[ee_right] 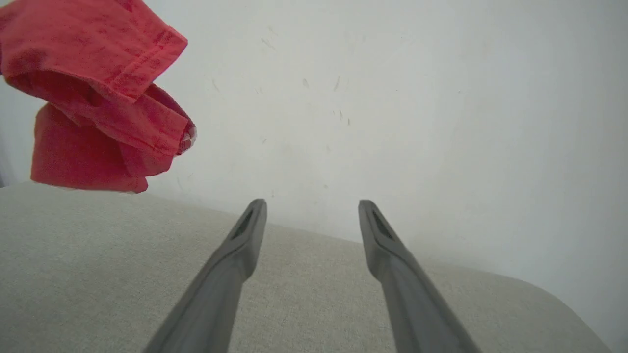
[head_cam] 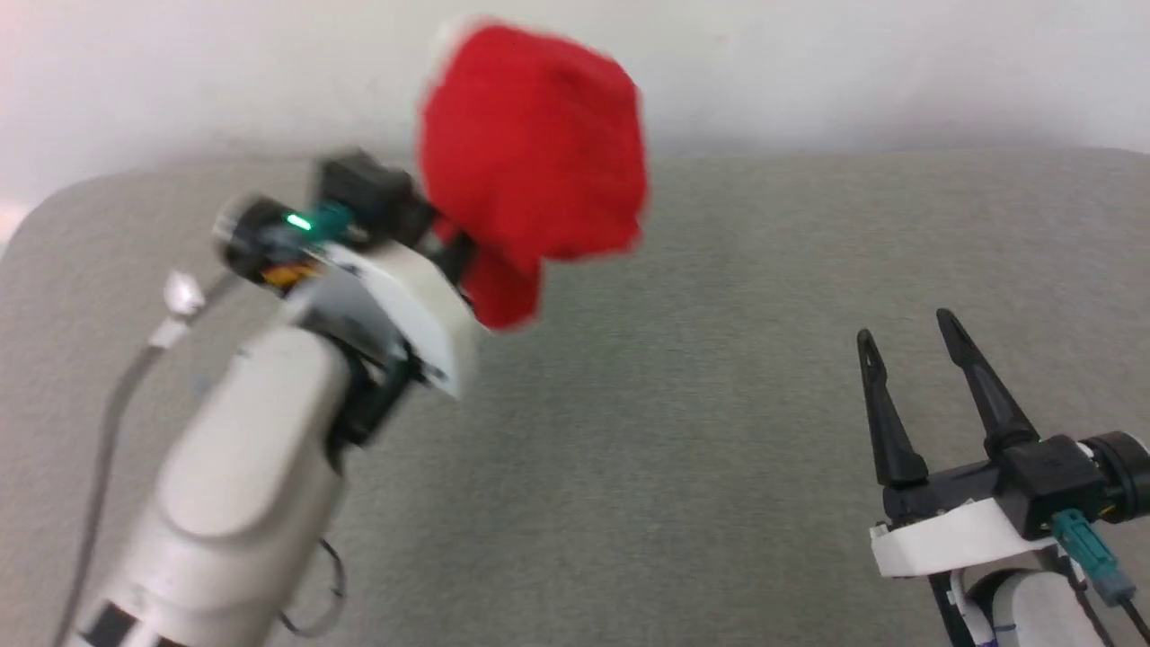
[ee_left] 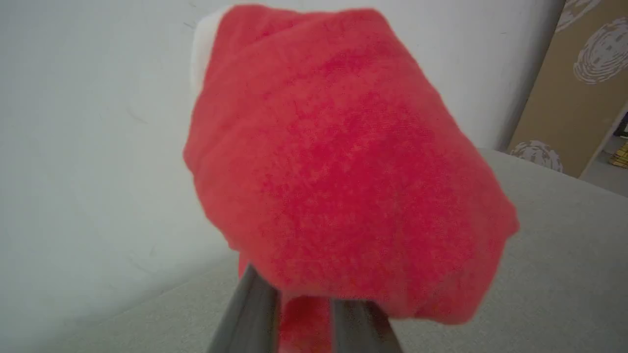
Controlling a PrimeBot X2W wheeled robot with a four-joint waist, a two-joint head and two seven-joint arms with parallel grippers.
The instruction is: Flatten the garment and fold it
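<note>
The left gripper holds the bunched garment.

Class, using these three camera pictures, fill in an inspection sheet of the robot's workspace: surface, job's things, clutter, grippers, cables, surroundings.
Surface: grey fabric-covered surface with rounded corners, bare.
Job's things: red garment, bunched up with a bit of white trim at the top, held up in the air, not flattened; no print visible.
Clutter: nothing seen.
Grippers: left gripper shut on the garment, fabric draped over its fingers; right gripper open, empty, raised well over the surface.
Cables: grey cable running along the left arm; teal plug at the right wrist.
Surroundings: white wall behind; brown panel with grey swirls.
</note>
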